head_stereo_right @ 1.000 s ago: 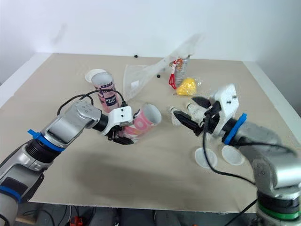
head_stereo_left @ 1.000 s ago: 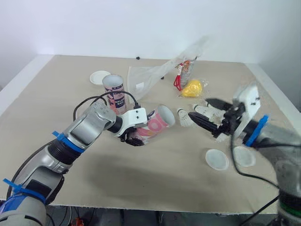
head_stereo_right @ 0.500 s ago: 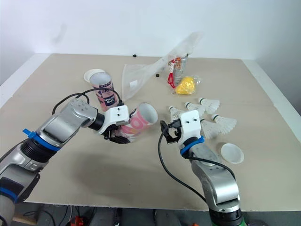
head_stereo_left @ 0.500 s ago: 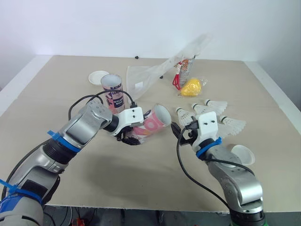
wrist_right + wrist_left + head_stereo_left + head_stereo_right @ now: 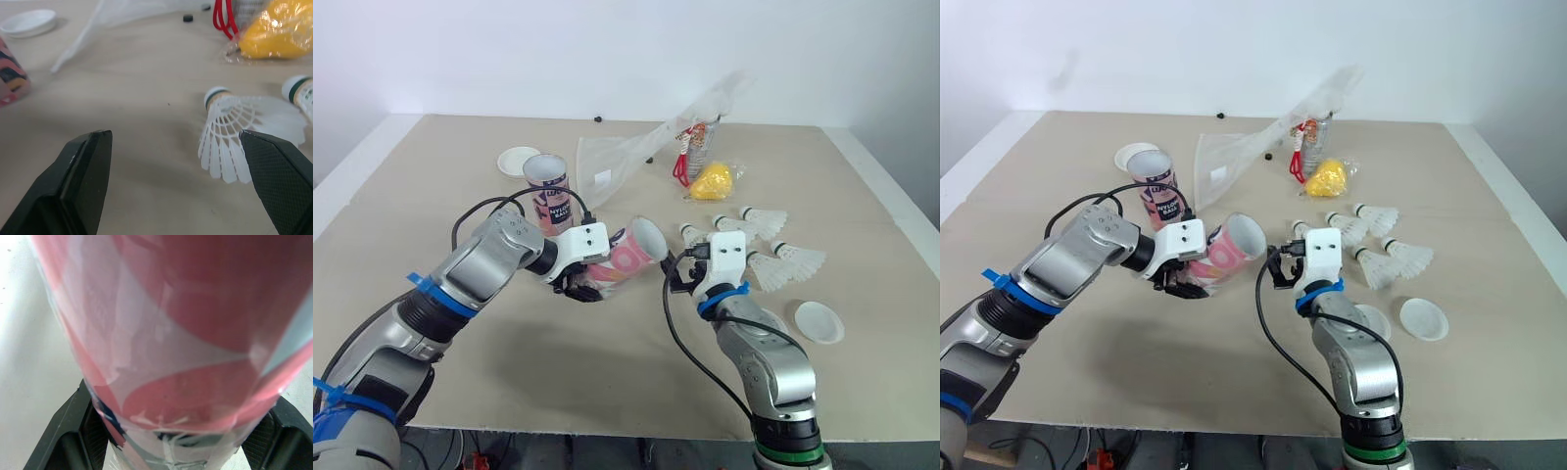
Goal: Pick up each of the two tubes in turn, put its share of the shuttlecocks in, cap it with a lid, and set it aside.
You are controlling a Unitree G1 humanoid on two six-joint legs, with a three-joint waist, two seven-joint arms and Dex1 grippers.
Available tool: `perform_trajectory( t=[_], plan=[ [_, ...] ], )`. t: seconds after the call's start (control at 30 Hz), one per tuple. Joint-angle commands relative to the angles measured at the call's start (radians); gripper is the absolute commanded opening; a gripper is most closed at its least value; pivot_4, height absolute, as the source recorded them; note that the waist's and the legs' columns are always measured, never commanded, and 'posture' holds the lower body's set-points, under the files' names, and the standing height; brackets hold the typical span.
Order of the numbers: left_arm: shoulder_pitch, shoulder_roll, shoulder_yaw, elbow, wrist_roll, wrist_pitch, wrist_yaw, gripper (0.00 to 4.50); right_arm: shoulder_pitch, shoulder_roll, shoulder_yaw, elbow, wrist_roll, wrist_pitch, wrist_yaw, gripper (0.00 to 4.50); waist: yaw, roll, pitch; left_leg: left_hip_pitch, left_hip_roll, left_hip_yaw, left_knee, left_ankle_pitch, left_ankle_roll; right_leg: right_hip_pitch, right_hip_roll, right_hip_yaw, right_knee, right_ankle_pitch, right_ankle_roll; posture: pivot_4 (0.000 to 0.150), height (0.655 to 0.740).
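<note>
A glossy, wrinkled pink film is seen on the tube [image 5: 186, 357] clamped between the left gripper's [image 5: 178, 440] matt black fingers. Just ahead of the spread right gripper [image 5: 173, 147], whose black pads [image 5: 279, 166] are finely textured, a white latticed plastic shuttlecock [image 5: 234, 142] lies on the matt beige table [image 5: 146, 98].

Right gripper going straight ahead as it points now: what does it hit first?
The right gripper would likely meet the nearest shuttlecock, lying off-centre between its open fingers; otherwise bare table. Depth unclear.
</note>
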Motion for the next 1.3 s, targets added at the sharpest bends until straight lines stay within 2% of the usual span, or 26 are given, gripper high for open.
perform_trajectory(
  t=[0.03, 0.43, 0.53, 0.57, 0.67, 0.77, 0.83, 1.17, 1.3],
  plan=[
    [0.002, -0.001, 0.025, -0.025, 0.005, 0.010, 0.012, 3.10, -0.040, 0.019, -0.015, 0.025, -0.017, -0.041, -0.015, 4.45, 0.000, 0.000, 0.000, 0.000, 0.000, 0.000, 0.000, 0.000, 0.000, 0.000, 0.000, 0.000, 0.000, 0.000, 0.000, 0.150, 0.7400],
    [0.018, 0.009, 0.027, -0.052, 0.002, 0.036, 0.024, 3.10, -0.165, 0.031, -0.057, 0.246, -0.045, -0.152, -0.017, 4.45, 0.000, 0.000, 0.000, 0.000, 0.000, 0.000, 0.000, 0.000, 0.000, 0.000, 0.000, 0.000, 0.000, 0.000, 0.000, 0.150, 0.7400],
    [0.024, 0.011, 0.029, -0.059, 0.003, 0.041, 0.027, 3.10, -0.176, 0.032, -0.058, 0.268, -0.048, -0.166, -0.017, 3.59, 0.000, 0.000, 0.000, 0.000, 0.000, 0.000, -0.001, 0.000, 0.000, 0.000, 0.000, 0.000, 0.000, 0.000, 0.000, 0.150, 0.7400],
    [0.025, 0.011, 0.030, -0.060, 0.003, 0.042, 0.028, 3.10, -0.178, 0.033, -0.059, 0.274, -0.050, -0.168, -0.019, 2.97, 0.000, 0.000, 0.000, 0.000, 0.000, 0.000, -0.001, 0.000, 0.000, 0.000, 0.000, 0.000, 0.000, 0.000, 0.000, 0.150, 0.7400],
    [0.025, 0.006, 0.031, -0.059, 0.004, 0.045, 0.031, 3.10, -0.176, 0.036, -0.059, 0.277, -0.054, -0.170, -0.019, 1.94, -0.001, 0.000, 0.000, 0.000, 0.000, 0.000, -0.001, 0.000, 0.000, 0.000, 0.000, 0.000, 0.000, 0.000, 0.000, 0.150, 0.7400],
    [0.022, 0.001, 0.030, -0.055, 0.004, 0.045, 0.037, 3.10, -0.172, 0.039, -0.055, 0.277, -0.059, -0.171, -0.017, 0.51, -0.001, 0.000, 0.000, 0.000, 0.000, 0.000, -0.001, 0.000, 0.000, 0.000, 0.000, 0.000, 0.000, 0.000, 0.000, 0.150, 0.7400],
    [0.021, -0.001, 0.029, -0.052, 0.004, 0.042, 0.039, 3.10, -0.172, 0.041, -0.054, 0.278, -0.059, -0.171, -0.015, 0.15, -0.001, 0.000, 0.000, 0.000, 0.000, 0.000, -0.001, 0.000, 0.000, 0.000, 0.000, 0.000, 0.000, 0.000, 0.000, 0.150, 0.7400],
    [0.016, -0.009, 0.025, -0.038, 0.008, 0.031, 0.043, 3.10, -0.185, 0.030, -0.046, 0.265, -0.041, -0.172, 0.028, 0.15, -0.001, 0.000, 0.000, 0.000, 0.000, 0.000, -0.001, 0.000, 0.000, 0.000, 0.000, 0.000, 0.000, 0.000, 0.000, 0.150, 0.7400],
    [0.013, -0.011, 0.021, -0.026, 0.011, 0.020, 0.037, 3.10, -0.192, -0.070, -0.034, 0.123, -0.004, -0.168, 0.169, 0.15, 0.000, 0.001, 0.001, 0.000, 0.000, 0.000, -0.001, 0.000, 0.000, 0.000, 0.000, 0.000, 0.000, 0.000, 0.000, 0.150, 0.7400]
  ],
)
